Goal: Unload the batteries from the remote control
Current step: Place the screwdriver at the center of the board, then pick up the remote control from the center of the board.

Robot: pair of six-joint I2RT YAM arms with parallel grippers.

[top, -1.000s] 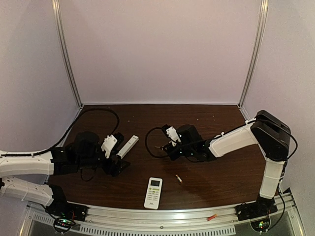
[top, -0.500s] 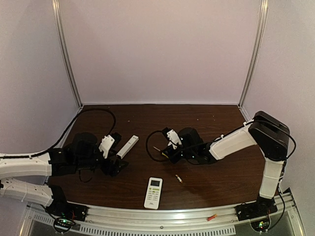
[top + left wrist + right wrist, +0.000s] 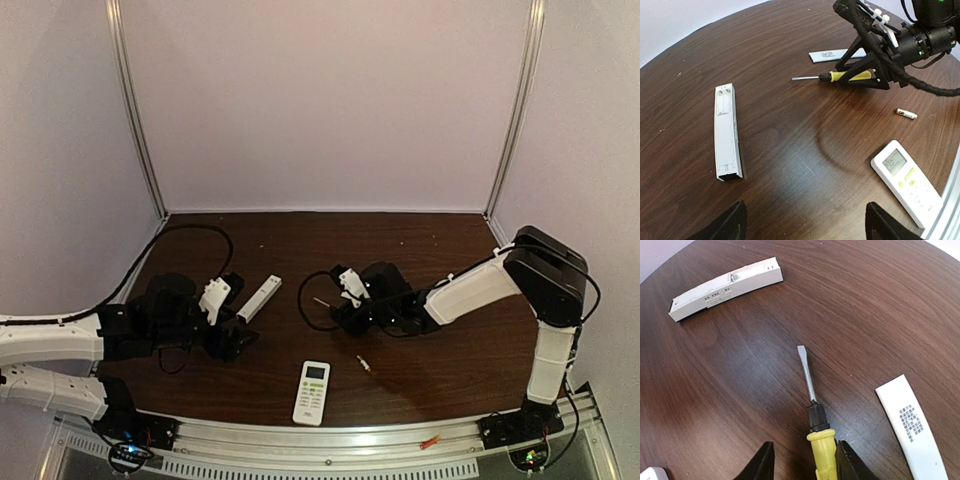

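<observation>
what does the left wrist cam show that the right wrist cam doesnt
Only left wrist: a loose battery, the remote with a display in full, and the right hand from outside. Only right wrist: the gap between one finger of that hand and the screwdriver's yellow handle. Both: the screwdriver, the long white remote, the printed white cover.

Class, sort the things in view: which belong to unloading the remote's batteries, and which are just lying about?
Job: battery, white cover, screwdriver, slim remote, display remote (unclear which one was unloaded).
Lying about: red scrap on the front rail.
</observation>
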